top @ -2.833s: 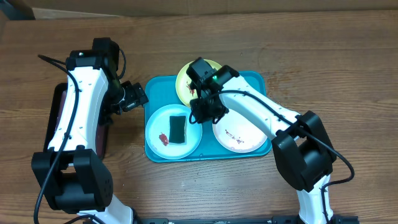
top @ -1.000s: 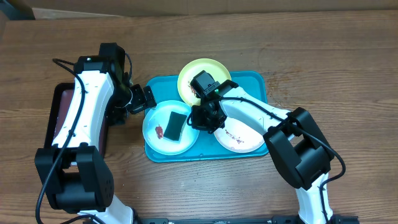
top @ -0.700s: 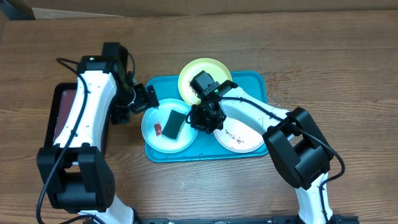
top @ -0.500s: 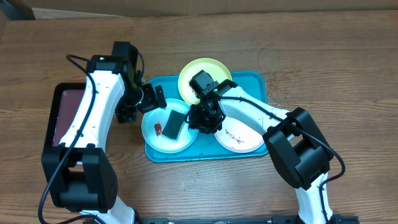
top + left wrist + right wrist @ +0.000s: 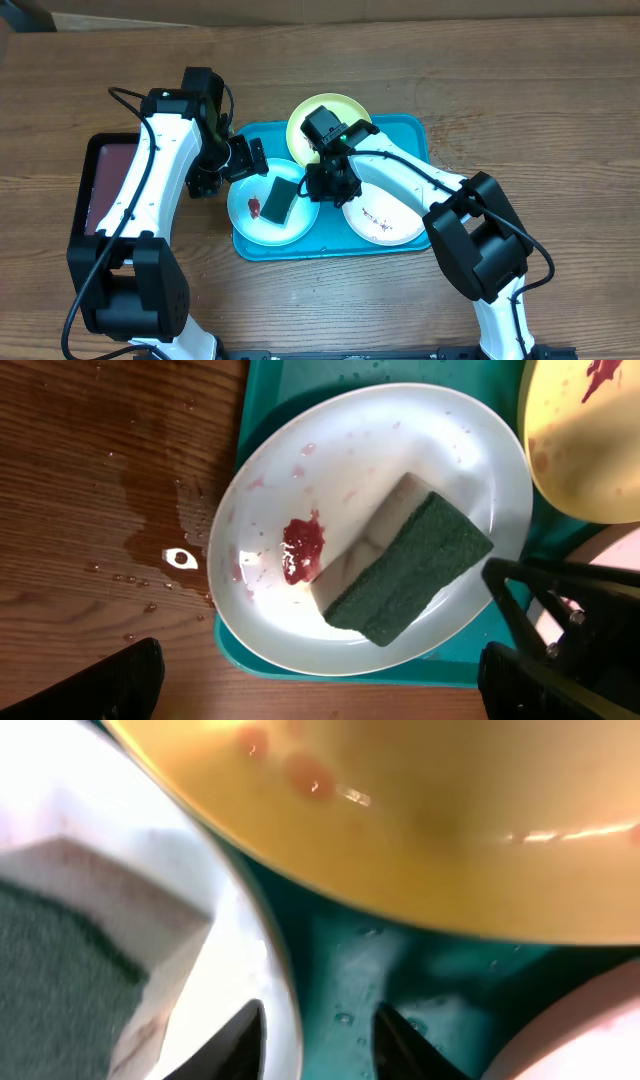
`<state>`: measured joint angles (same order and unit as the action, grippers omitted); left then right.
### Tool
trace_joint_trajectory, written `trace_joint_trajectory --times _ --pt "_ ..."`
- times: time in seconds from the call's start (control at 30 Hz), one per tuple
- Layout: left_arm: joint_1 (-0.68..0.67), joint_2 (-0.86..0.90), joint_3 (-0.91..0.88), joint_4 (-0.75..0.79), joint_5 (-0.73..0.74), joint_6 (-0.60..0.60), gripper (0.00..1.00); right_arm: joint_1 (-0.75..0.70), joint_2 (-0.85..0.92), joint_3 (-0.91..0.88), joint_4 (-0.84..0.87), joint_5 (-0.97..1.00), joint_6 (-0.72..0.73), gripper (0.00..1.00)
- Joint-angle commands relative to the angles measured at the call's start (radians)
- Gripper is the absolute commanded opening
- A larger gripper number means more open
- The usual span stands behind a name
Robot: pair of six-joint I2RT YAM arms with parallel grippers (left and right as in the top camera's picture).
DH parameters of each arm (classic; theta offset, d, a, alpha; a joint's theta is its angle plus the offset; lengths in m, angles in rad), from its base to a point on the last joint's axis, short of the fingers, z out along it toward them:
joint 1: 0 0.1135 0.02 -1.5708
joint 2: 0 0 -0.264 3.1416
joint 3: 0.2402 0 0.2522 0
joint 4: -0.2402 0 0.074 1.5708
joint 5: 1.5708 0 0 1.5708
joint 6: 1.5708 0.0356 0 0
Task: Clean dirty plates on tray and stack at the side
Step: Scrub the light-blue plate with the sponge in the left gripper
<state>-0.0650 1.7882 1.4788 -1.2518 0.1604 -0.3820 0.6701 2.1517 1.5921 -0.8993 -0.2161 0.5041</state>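
Observation:
The turquoise tray holds three plates. The pale mint-blue plate lies at the left, with a green sponge and a red smear on it. The yellow-green plate leans on the far rim. The white plate with red-brown smears lies at the right. My left gripper is open and empty above the tray's left edge; its view shows the mint-blue plate, sponge and smear. My right gripper is open, its fingers astride the mint-blue plate's rim.
A black tray with a maroon inside lies at the left under my left arm. Water drops wet the wooden table beside the turquoise tray. The yellow-green plate is close beside my right gripper.
My left arm has swung right, to the tray's left edge. The mint-blue plate with the sponge has shifted a little left. My right gripper has stayed at that plate's right rim.

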Motion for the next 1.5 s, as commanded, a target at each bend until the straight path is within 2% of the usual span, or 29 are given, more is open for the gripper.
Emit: trace_joint_trajectory --times 0.0,0.27,0.33,0.4,0.67,0.77,0.83,0.97,1.07,1.17,1.27,1.37,1.47 --pt "0.004 -0.010 -0.005 -0.004 -0.013 0.023 1.00 0.003 0.009 0.022 0.008 0.059 -0.045 0.33" --pt "0.004 -0.010 -0.005 -0.011 -0.010 0.024 1.00 0.005 0.009 -0.024 0.038 0.055 -0.045 0.32" --pt "0.004 -0.010 -0.005 -0.011 -0.010 0.023 1.00 0.005 0.009 -0.024 0.038 0.055 -0.043 0.24" --pt "0.004 -0.010 -0.005 -0.011 -0.010 0.023 1.00 0.005 0.009 -0.029 0.039 0.059 -0.041 0.20" --pt "0.000 -0.010 -0.005 -0.019 -0.002 0.027 1.00 0.005 0.009 -0.037 0.037 0.058 -0.041 0.18" --pt "-0.009 -0.010 -0.005 -0.015 0.021 0.043 1.00 0.005 0.009 -0.037 0.034 0.047 -0.041 0.24" --pt "-0.017 -0.010 -0.005 -0.012 0.021 0.043 1.00 0.005 0.009 -0.037 0.030 0.030 -0.041 0.24" --pt "-0.030 -0.010 -0.005 -0.011 0.025 0.042 0.99 0.005 0.009 -0.037 0.026 0.033 -0.041 0.16" --pt "-0.046 -0.010 -0.005 -0.010 0.024 0.042 0.96 0.005 0.009 -0.037 0.027 0.040 -0.041 0.04" --pt "-0.061 -0.010 -0.008 0.004 0.025 0.038 0.96 0.005 0.009 -0.037 0.031 0.040 -0.041 0.04" --pt "-0.075 -0.010 -0.035 0.040 0.055 0.038 0.90 0.005 0.009 -0.037 0.035 0.040 -0.041 0.04" --pt "-0.087 -0.010 -0.093 0.105 0.096 0.044 0.83 0.005 0.009 -0.037 0.035 0.040 -0.041 0.04" --pt "-0.092 -0.010 -0.169 0.191 0.101 0.082 0.82 0.005 0.009 -0.037 0.035 0.040 -0.041 0.04"
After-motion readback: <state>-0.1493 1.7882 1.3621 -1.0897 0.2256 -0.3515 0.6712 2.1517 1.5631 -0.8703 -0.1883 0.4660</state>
